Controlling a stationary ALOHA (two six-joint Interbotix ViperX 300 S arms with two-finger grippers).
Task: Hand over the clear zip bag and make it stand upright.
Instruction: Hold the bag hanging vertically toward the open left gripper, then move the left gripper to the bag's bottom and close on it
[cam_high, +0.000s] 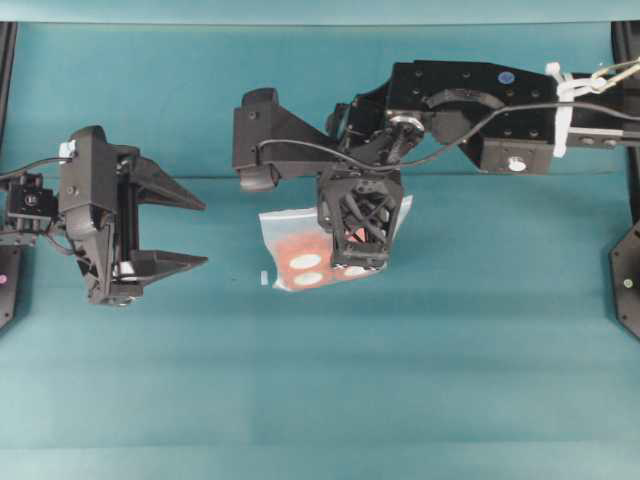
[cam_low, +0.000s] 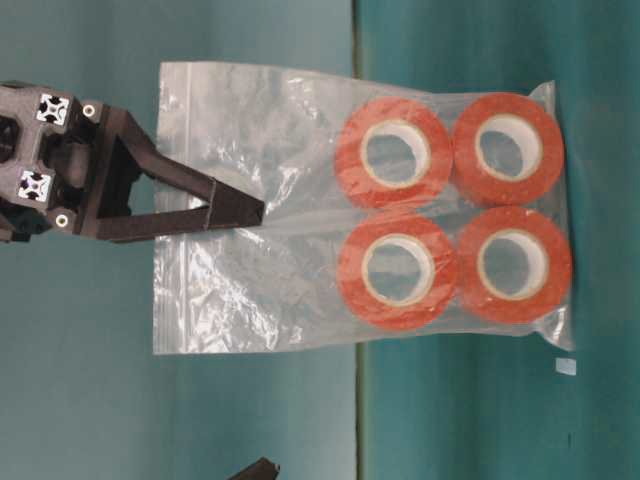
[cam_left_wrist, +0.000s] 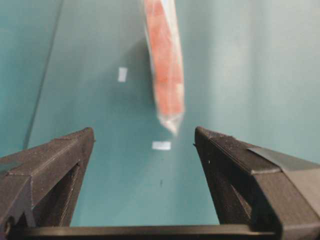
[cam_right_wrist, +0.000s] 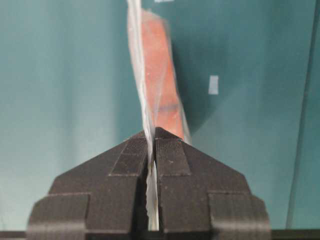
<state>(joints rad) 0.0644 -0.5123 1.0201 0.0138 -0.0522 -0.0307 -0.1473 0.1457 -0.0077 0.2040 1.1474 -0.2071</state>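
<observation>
The right gripper pinches the crinkly clear zip bag of orange-red tape rolls between pressed fingers; the left gripper, fingers spread, waits apart. Handover not yet made.

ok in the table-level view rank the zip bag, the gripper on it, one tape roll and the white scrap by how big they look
1. clear zip bag
2. right gripper, partly cut off at the frame edge
3. tape roll; all four look alike
4. white scrap
</observation>
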